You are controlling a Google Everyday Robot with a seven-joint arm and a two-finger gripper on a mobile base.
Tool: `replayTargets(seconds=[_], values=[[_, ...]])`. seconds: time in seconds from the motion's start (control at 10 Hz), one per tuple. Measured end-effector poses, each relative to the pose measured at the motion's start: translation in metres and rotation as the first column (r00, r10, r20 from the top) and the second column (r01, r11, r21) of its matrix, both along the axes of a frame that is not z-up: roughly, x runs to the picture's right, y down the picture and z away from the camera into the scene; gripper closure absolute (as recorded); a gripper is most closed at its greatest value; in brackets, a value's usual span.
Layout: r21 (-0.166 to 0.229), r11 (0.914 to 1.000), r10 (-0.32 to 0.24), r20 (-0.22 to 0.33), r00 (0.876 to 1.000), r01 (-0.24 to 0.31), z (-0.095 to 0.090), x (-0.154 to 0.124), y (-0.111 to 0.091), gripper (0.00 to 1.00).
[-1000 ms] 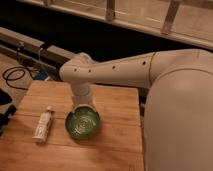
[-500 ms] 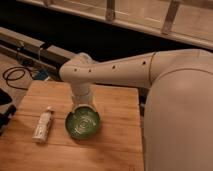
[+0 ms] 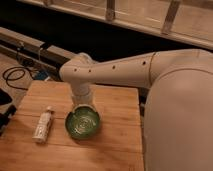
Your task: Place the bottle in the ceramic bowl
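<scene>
The small white bottle (image 3: 43, 125) lies on its side on the wooden table (image 3: 117, 137), at the left, with its neck pointing away from me. The green ceramic bowl (image 3: 82, 124) stands just to the right of it, a short gap between them, and holds nothing. My white arm reaches in from the right and bends down over the table. My gripper (image 3: 83, 103) hangs at the arm's end, right above the bowl's far rim. The arm hides most of it. It holds nothing that I can see.
The table's back edge runs behind the arm, with a dark gap and a metal rail (image 3: 30, 42) beyond it. Black cables (image 3: 15, 75) lie on the floor at the left. My large white upper arm fills the right side.
</scene>
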State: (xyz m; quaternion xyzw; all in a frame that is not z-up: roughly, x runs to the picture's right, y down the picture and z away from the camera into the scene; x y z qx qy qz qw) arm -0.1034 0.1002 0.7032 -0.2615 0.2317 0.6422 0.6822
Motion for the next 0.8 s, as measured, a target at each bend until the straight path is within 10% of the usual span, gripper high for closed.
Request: replayTargets(seconds=[0.3,0.8], values=[[0.058,0.9983,-0.002,0.035,0.999,0.000,-0.001,-0.030,0.000,0.35],[0.132,0.9870,-0.114,0.180,0.977,0.091,-0.012,-0.167,0.015,0.35]])
